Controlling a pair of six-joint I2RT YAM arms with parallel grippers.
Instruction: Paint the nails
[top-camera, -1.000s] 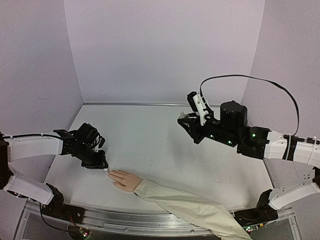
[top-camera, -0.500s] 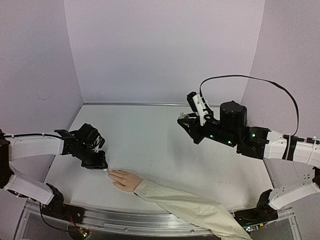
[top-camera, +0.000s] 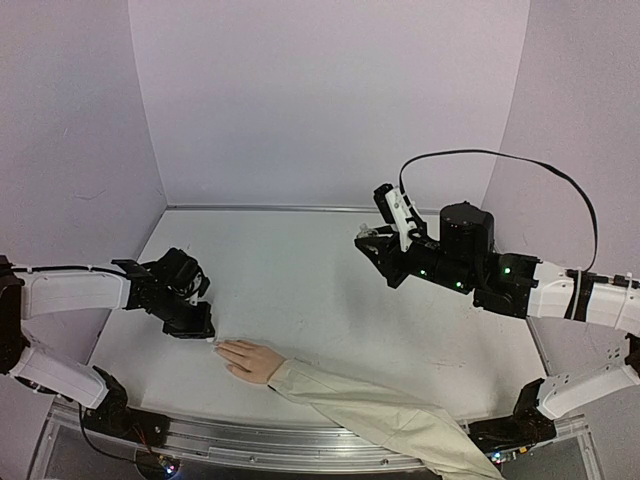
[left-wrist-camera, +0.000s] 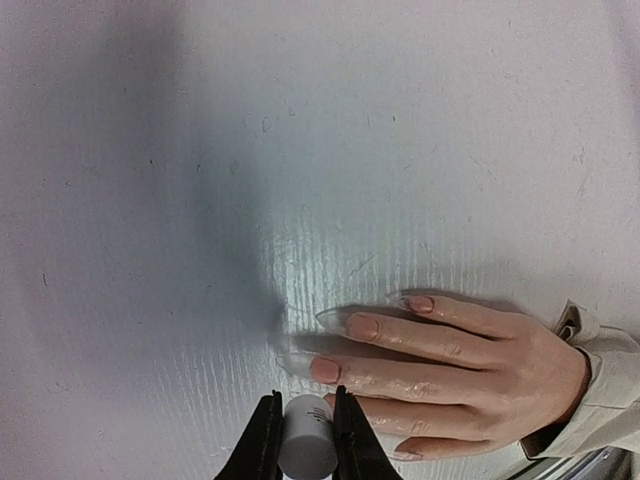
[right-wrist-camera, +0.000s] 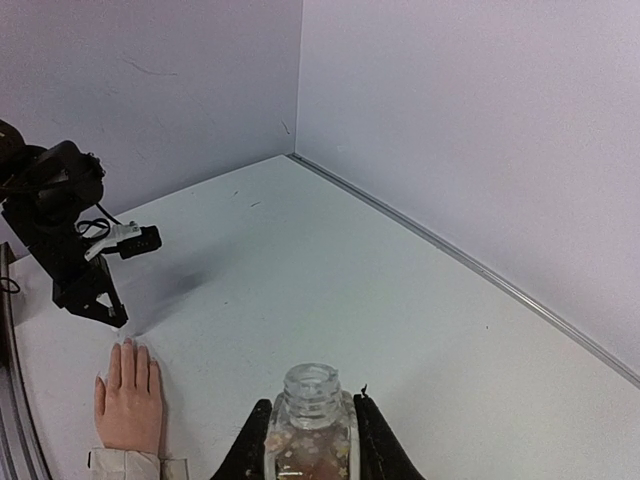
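two end effectors are each clamped on something. the left end effector (left-wrist-camera: 305, 420) grips a white cap (left-wrist-camera: 307, 450) just beside the fingertips of the pale hand (left-wrist-camera: 460, 365), which lies flat on the bench (left-wrist-camera: 300, 150) with its nails (left-wrist-camera: 362, 326) toward that arm. the right end effector (right-wrist-camera: 310, 410), raised well apart, holds an open glass bottle (right-wrist-camera: 308, 435).

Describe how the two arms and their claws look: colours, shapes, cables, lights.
Both arms are white tubes joined by bulky black joints. The left arm ends in a black claw with flat, slim fingers. The right arm carries a black looping cable, small green lights and a black claw with a white bracket.
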